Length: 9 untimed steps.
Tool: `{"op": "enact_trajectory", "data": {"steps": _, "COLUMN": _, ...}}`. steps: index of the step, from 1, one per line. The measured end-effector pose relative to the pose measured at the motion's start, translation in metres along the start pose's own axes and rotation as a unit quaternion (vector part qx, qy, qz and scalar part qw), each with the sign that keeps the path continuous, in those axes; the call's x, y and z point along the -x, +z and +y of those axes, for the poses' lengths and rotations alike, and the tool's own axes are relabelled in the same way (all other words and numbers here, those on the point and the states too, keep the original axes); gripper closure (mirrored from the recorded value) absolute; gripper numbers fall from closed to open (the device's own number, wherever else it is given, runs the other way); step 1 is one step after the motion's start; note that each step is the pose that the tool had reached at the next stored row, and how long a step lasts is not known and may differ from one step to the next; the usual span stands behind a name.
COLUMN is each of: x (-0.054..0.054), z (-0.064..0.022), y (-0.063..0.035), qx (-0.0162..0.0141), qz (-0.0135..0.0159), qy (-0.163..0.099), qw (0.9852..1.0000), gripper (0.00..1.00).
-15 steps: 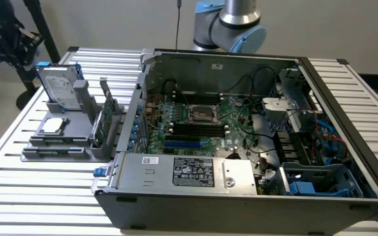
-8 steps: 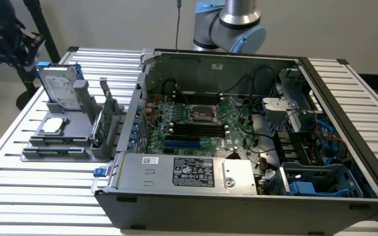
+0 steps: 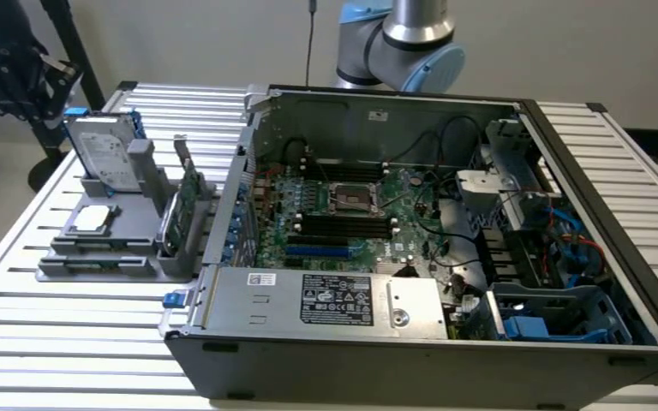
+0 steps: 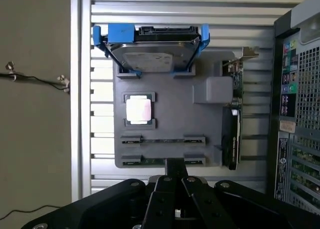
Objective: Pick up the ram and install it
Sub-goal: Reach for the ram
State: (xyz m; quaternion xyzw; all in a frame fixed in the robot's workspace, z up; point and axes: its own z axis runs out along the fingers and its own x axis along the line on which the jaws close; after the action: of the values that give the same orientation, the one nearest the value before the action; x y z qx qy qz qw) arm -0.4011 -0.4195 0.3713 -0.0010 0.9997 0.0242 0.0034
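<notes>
Claw (image 4: 175, 171) clenched and empty, poised over the slatted bench (image 3: 32, 342). An open computer case (image 3: 421, 368) fills the exterior view's right, a gray holder (image 4: 170, 114) its left. The ram (image 4: 150, 162) lies crosswise in the holder's end slot, opposite the hard drive (image 4: 150, 59), directly beneath the claw.

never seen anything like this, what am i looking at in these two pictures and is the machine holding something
It is a robot arm next to an open computer case on a slatted metal table. The exterior view is from a camera standing off the arm. The wrist view is from a camera on the wrist, looking down past the black gripper. Beneath it a grey tray holds a hard drive, a processor chip, a green expansion card and two thin ram sticks. The gripper is shut, with nothing visibly in it.
</notes>
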Motion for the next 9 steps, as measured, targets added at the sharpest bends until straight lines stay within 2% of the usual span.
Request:
{"op": "enact_trajectory", "data": {"steps": 5, "x": 0.0027, "z": -0.0024, "y": 0.0035, "qx": -0.0009, "qz": 0.0077, "qy": -0.009, "qw": 0.9999, "gripper": 0.89}}
{"op": "enact_trajectory", "data": {"steps": 7, "x": 0.003, "z": -0.0028, "y": 0.0047, "qx": -0.0015, "qz": 0.0093, "qy": -0.013, "qw": 0.9999, "gripper": 0.89}}
{"op": "enact_trajectory", "data": {"steps": 9, "x": 0.003, "z": -0.0029, "y": 0.0053, "qx": -0.0024, "qz": 0.0098, "qy": -0.015, "qw": 0.9998, "gripper": 0.89}}
